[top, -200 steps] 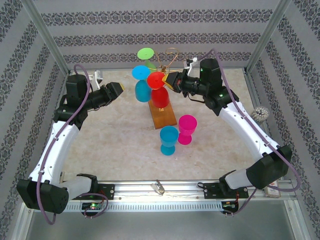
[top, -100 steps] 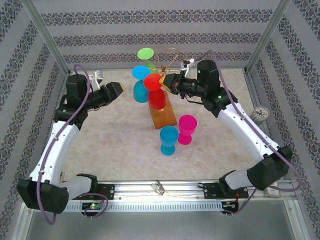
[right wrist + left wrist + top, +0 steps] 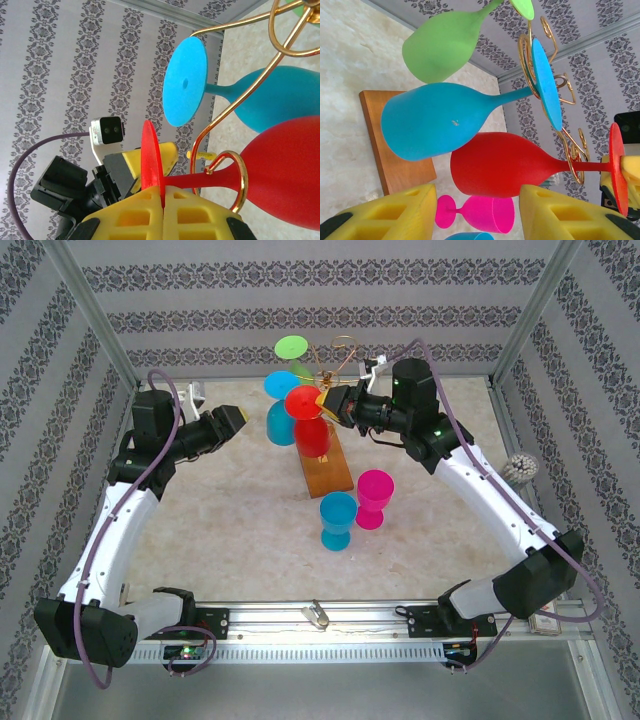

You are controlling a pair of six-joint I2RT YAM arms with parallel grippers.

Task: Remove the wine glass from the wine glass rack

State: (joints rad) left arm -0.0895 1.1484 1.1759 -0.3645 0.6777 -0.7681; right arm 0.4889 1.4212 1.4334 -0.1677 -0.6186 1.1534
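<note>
The red wine glass hangs upside down from the wine glass rack, a gold wire stand on a wooden base. My right gripper is shut on the rim of the glass's round foot, with its pads pinched together. The red stem sits inside a gold wire loop. My left gripper stands open to the left of the rack, level with the red bowl and not touching it. Its yellow fingers hold nothing.
A blue glass and a green glass also hang from the rack, close beside the red one. A pink glass and a blue glass stand on the table in front of the base. Walls enclose the table on three sides.
My right gripper has pulled the red glass's foot a little to the left along the rack arm, and the bowl has swung with it. The left arm has stayed still.
</note>
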